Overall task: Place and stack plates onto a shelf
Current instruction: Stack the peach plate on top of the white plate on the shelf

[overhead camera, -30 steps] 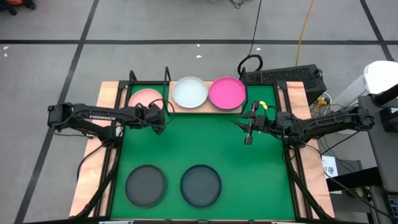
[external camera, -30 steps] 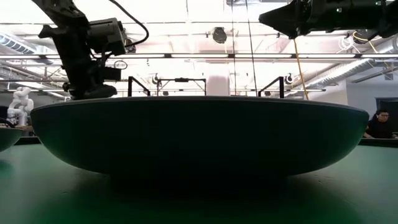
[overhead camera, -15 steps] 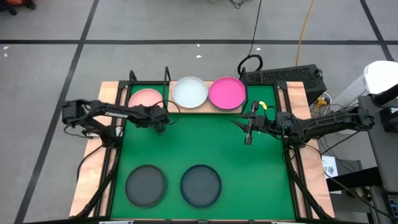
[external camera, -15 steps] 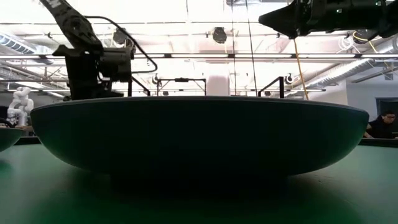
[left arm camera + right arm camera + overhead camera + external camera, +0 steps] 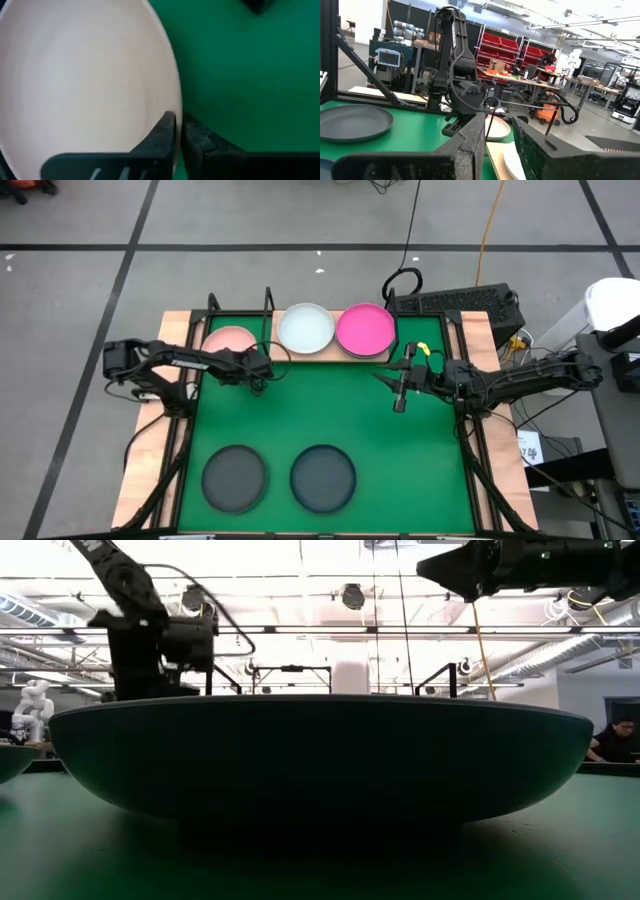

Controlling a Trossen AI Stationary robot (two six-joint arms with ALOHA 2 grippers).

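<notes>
Two plates sit on the light-wood shelf (image 5: 330,356) at the far edge: pale green/white (image 5: 305,328) and hot pink (image 5: 365,330). Two dark plates (image 5: 234,478) (image 5: 322,477) rest on the green mat near the front; one fills the low view (image 5: 320,760). My left gripper (image 5: 262,367) is at the light pink plate's (image 5: 80,85) near-right rim, shut on it. My right gripper (image 5: 400,395) hangs open over the mat in front of the hot pink plate, with nothing between its fingers (image 5: 470,145). My left gripper pinches the light pink plate's rim (image 5: 177,102) on its near-right side, one finger (image 5: 165,131) inside the plate and the other (image 5: 194,137) outside. The fingers come from above, pointing down. The plate lies flat on the green mat, left of the shelf.
Black frame rails (image 5: 180,440) (image 5: 478,460) run along both sides of the green mat (image 5: 330,410). A wooden border strip (image 5: 150,440) edges the table. A keyboard (image 5: 455,302) and cables lie beyond the far right corner. A person sits in the room behind (image 5: 610,740).
My left gripper has moved a little toward the table's right edge and down, onto the light pink plate's near-right rim. The plates have kept their places.
</notes>
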